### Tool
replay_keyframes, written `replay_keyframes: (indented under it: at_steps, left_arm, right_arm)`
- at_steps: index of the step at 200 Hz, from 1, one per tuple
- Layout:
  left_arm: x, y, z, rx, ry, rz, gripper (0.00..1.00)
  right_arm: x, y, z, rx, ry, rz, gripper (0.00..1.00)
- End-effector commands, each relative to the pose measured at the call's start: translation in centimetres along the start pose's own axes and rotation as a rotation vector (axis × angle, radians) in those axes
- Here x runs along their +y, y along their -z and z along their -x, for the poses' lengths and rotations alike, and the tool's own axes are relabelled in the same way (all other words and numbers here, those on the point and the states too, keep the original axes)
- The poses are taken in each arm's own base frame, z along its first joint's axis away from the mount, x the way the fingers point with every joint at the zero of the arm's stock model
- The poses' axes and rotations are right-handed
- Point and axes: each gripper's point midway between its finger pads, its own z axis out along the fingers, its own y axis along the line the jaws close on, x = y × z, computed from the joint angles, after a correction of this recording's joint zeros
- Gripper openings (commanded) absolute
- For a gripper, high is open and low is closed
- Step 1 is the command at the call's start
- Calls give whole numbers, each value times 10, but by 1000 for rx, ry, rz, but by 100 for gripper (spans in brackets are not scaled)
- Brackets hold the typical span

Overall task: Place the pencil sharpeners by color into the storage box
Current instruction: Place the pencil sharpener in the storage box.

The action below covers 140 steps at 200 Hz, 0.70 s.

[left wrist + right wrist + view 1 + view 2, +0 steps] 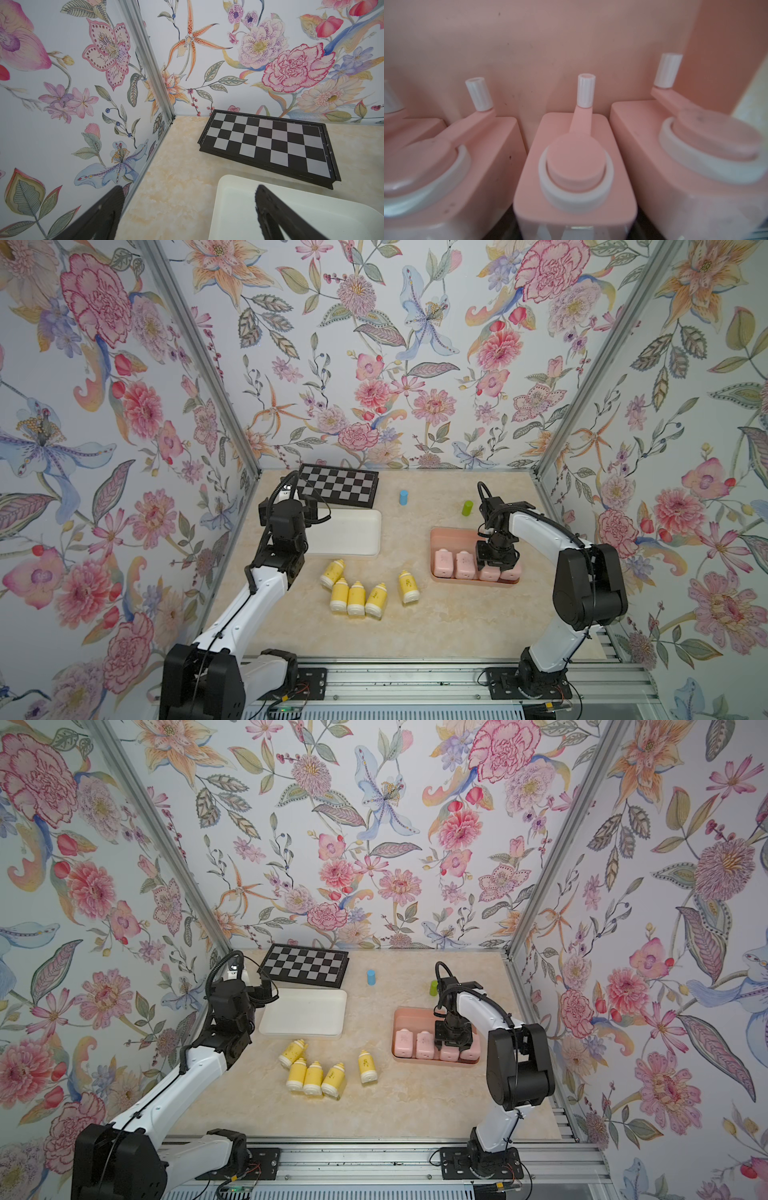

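Four pale pink squarish plastic sharpeners line the pink storage box, the right gripper over the third pink sharpener; five yellow bottle-shaped sharpeners lie outside.

Found four sharpeners in a row along the near wall of the right tray, five sharpeners on the table just nearer than the left tray, chessboard behind it.

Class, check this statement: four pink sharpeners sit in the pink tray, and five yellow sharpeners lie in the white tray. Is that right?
One detail is wrong. The five yellow sharpeners lie on the table beside the white tray, not in it, as both top views show. The four pink sharpeners do sit in the pink tray.
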Motion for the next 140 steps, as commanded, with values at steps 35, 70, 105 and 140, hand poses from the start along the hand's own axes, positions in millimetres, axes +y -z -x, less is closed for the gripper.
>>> replay_keyframes:
  at_steps: [35,70,105,140]
  left_arm:
    - [-6,-1,-1,5,-22,-12,99]
    - [-6,-1,-1,3,-21,-13,100]
    - [-6,-1,-1,4,-22,-12,99]
    - [-5,0,0,1,-21,-12,100]
  right_arm:
    - [-4,-12,-5,38,9,-7,45]
    - [-5,-13,-7,42,5,-8,47]
    - [-5,-11,-6,36,6,-5,52]
    - [-4,-8,-5,25,5,1,57]
